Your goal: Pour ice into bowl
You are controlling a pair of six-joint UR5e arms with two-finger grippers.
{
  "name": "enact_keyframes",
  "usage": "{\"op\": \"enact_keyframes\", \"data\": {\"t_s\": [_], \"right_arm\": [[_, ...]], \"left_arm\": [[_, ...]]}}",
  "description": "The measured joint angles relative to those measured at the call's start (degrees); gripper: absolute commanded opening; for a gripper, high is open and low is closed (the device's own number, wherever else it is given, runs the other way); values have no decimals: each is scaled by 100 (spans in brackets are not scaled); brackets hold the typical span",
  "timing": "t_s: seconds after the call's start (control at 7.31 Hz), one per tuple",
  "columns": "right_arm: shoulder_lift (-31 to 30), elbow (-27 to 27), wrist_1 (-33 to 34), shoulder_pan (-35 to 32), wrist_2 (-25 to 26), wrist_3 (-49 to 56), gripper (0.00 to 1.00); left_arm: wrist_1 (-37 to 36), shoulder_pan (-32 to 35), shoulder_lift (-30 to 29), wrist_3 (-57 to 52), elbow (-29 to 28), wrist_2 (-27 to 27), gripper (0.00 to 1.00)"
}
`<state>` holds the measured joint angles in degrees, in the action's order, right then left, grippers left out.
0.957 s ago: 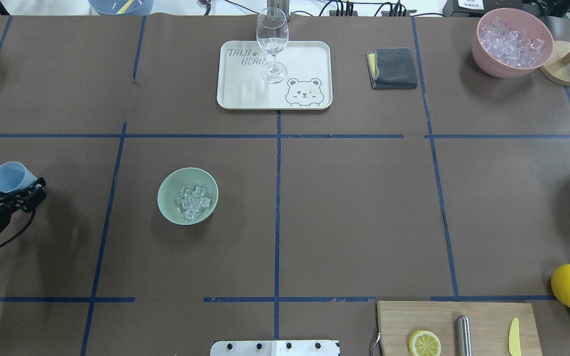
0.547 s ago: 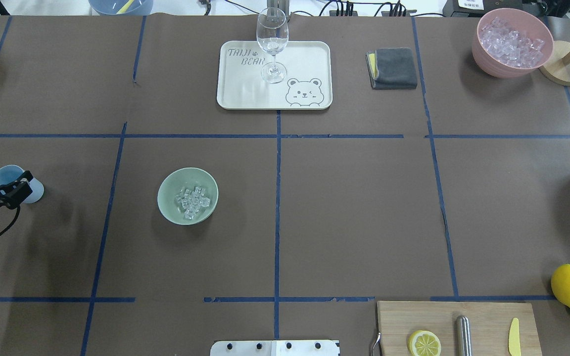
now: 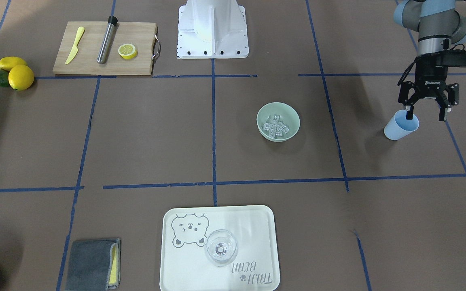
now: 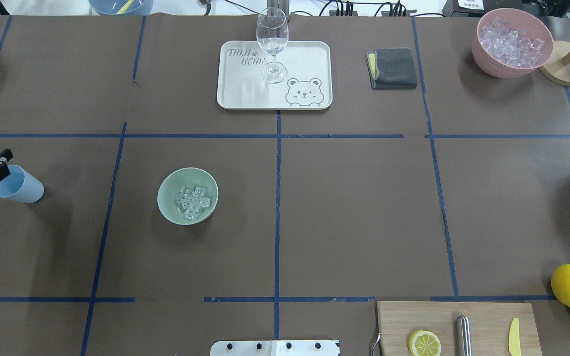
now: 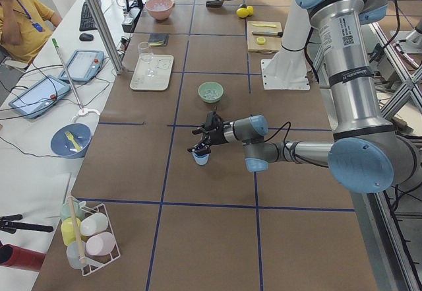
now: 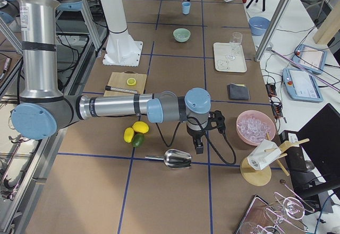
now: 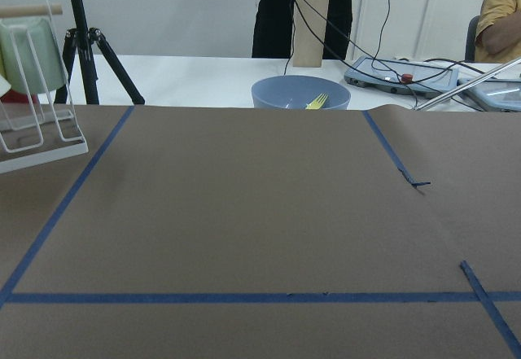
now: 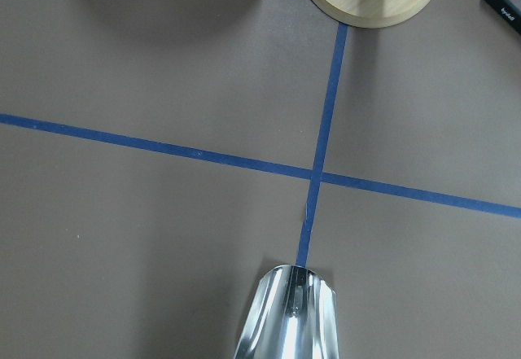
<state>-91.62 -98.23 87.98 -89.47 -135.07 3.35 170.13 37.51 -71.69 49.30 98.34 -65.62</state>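
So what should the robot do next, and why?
Probably lift the left gripper straight up, clear of the blue cup. The ice already lies in the bowl, the cup stands upright on the table, and the gripper is open with one finger by its rim.

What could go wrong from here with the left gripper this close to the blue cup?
1. The open left gripper has one finger over the mouth of the light blue cup. Whether it dips inside is unclear, but a sideways pull could tip the cup.
2. The right gripper hangs well clear of the metal scoop, so a small dip would not knock it.
The ice lies in the bowl, apart from both.
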Motion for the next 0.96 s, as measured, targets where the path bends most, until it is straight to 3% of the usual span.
{"op": "enact_keyframes", "data": {"t_s": [0.27,0.55,0.82,0.96], "right_arm": [[-1,-47,5,0,-8,-44,100],[19,-200,3,0,-30,-304,100],[54,-343,37,2,-243,-409,100],[71,-389,63,12,-596,-561,100]], "left_arm": [[-523,1284,-86,-1545,34,-1657,100],[-1740,2477,-372,-3294,43,-2974,100],[-2956,3636,-589,-3957,5,-4607,100],[-3613,3986,-626,-4038,-46,-5133,100]]}}
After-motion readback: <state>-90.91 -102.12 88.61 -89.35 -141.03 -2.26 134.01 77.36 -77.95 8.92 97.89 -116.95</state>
